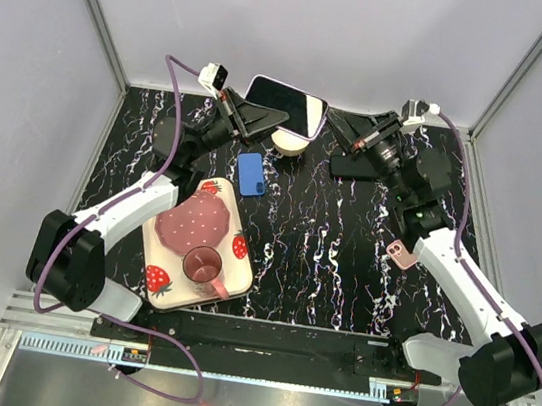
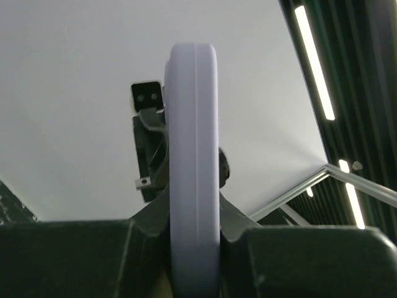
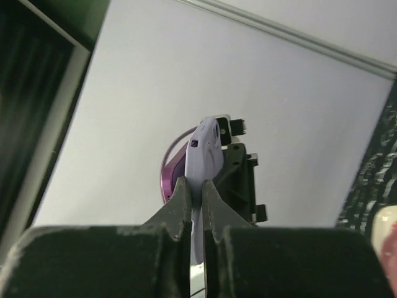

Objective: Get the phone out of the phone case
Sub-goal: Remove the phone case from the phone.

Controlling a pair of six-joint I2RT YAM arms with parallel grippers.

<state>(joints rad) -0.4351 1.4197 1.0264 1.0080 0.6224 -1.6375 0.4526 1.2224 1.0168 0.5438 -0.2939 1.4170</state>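
Observation:
The phone (image 1: 287, 104) in its lavender case is held up above the table's far edge between both grippers. My left gripper (image 1: 266, 119) is shut across the case's thickness; the left wrist view shows the case (image 2: 193, 155) edge-on between my fingers (image 2: 193, 214). My right gripper (image 1: 334, 121) is shut on the other end. In the right wrist view its fingers (image 3: 196, 188) pinch the lavender case (image 3: 208, 146), and the phone's purple edge (image 3: 170, 169) stands slightly apart from the case on the left.
A blue phone-shaped object (image 1: 250, 173) lies flat on the black marbled table. A strawberry-print tray (image 1: 161, 284) with a pink mug (image 1: 203, 266) sits at the near left. A cream bowl (image 1: 289, 143) is under the phone. A small pink object (image 1: 403, 253) lies at the right.

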